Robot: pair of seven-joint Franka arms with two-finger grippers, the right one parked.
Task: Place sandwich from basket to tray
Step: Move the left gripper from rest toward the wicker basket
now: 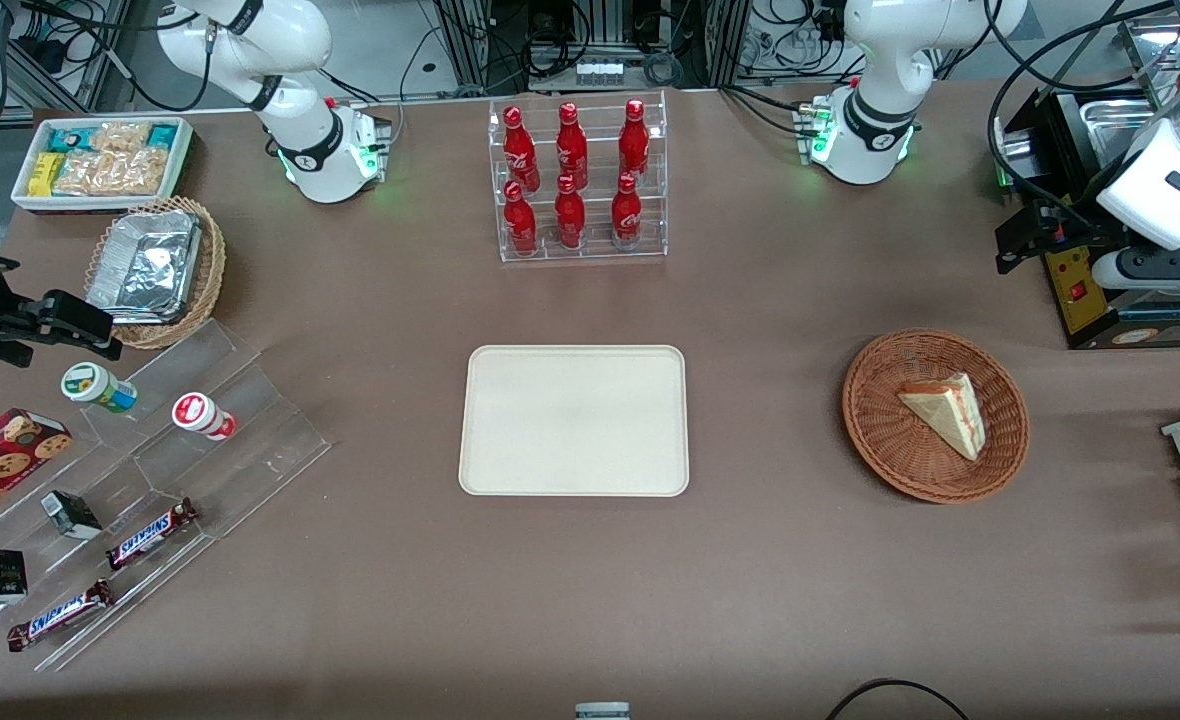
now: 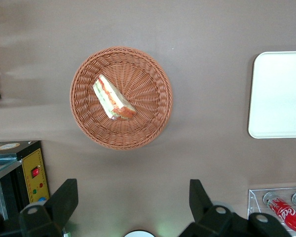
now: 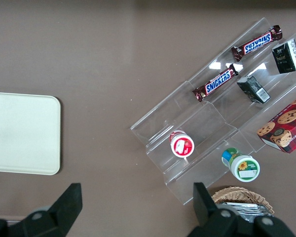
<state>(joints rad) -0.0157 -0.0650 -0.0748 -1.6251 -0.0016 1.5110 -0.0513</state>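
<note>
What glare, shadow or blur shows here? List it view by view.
Front view: even light, sharp; glare on the foil trays; soft shadow beside the basket. Left wrist view: sandwich and basket crisp; the open gripper, high above the table, is dark; the tray looks washed out. Right wrist view: bright reflections on the clear display steps.

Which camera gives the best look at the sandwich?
The left wrist view: the open gripper hangs off to one side of the basket, showing the sandwich's red and green filling. The front view shows it smaller; the right wrist view misses it.
</note>
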